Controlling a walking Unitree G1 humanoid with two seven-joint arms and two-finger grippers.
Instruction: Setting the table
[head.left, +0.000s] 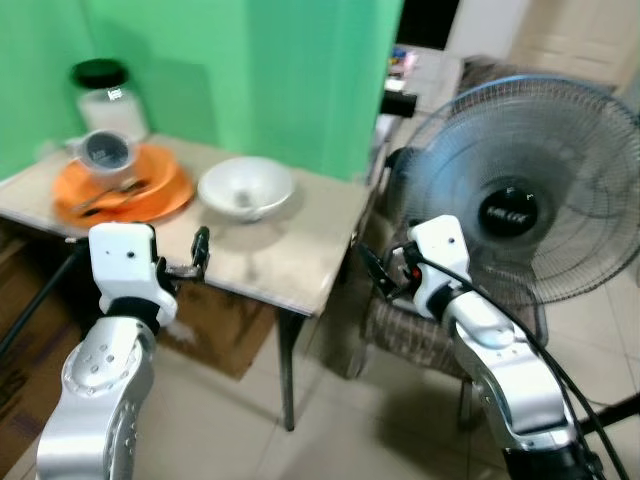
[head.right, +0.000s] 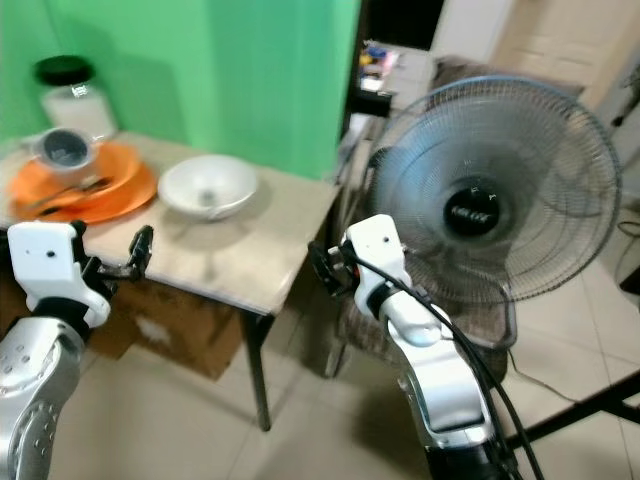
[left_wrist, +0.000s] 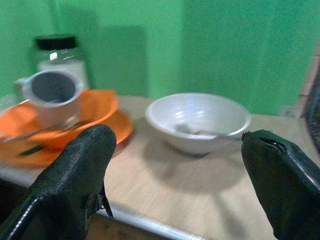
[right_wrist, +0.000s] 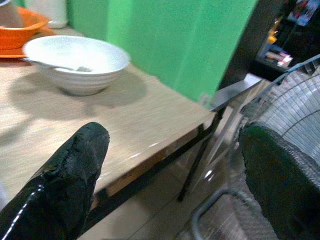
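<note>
Up front, the left claw (head.left: 198, 252) is hovering released over the near edge of the pale wooden table (head.left: 300, 250), its 2 black fingers spread wide and holding nothing. Beyond it a white ceramic bowl (head.left: 245, 187) with a spoon inside is sitting beside a stack of orange plates (head.left: 150, 195) carrying a white cup (head.left: 105, 152). Off the table's corner, the right claw (head.left: 372, 268) is hanging released too, just before a grey standing fan (head.left: 515, 200).
</note>
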